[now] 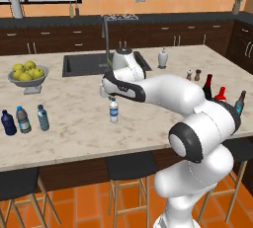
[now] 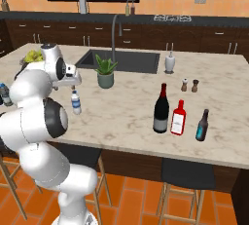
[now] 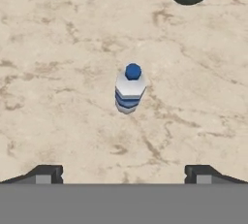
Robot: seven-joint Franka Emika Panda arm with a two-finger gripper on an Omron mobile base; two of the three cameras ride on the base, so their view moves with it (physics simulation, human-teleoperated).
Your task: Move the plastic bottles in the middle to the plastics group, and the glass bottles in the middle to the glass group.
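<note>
The gripper (image 3: pixel 123 172) is visible in both base views; the hand view shows its jaws spread wide, holding nothing, high above the clear whitish bottle (image 3: pixel 129 90). That blue-capped, blue-banded bottle stands upright mid-counter (image 1: pixel 74 138). At far left, the teal-tinted bottle (image 1: pixel 43 117) stands beside the plastics group (image 1: pixel 15 121). The tall wine bottle (image 2: pixel 161 108) stands just beside the glass group (image 2: pixel 189 120), right.

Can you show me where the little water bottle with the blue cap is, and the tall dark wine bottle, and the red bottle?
Water bottle (image 3: pixel 129 92), hand view, on its shoulder.
Wine bottle (image 2: pixel 161 112), right base view, on its body.
Red bottle (image 2: pixel 178 121), right base view, on its white label.
</note>
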